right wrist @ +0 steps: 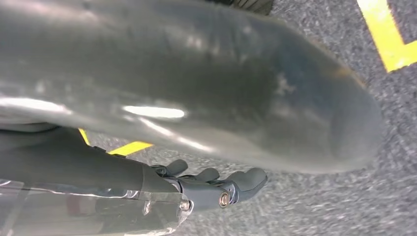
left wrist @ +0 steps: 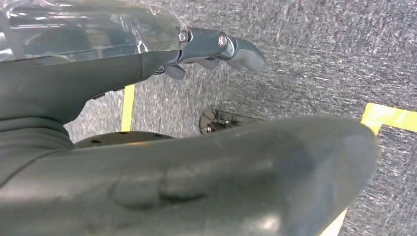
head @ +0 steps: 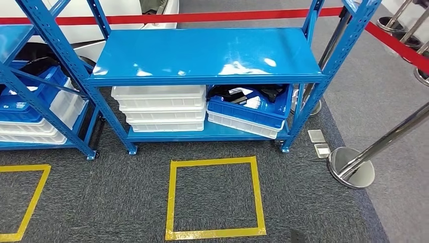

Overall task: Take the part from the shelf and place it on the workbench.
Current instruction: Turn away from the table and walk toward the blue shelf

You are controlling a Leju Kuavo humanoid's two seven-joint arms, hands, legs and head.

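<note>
A roped-off industrial demo or warehouse floor: blue steel shelving [head: 207, 55] at twelve o'clock holding stacked white bins [head: 161, 109] and blue crates [head: 250, 109], grey carpet marked with yellow tape squares [head: 215, 198], chrome stanchions [head: 354, 169] with red belts [head: 202, 17] at three o'clock.

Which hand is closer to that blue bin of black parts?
Likely right, barely: the blue bin sits right of centre. Left hand and right hand both hang over carpet, away from it.

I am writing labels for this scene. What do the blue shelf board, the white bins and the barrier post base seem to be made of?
Blue shelf board: probably painted sheet metal, glossy, with bright light reflections. White bins: likely moulded plastic, matte, with stacking rims. Barrier post base: polished metal, perhaps chrome or steel, mirror-like.
</note>
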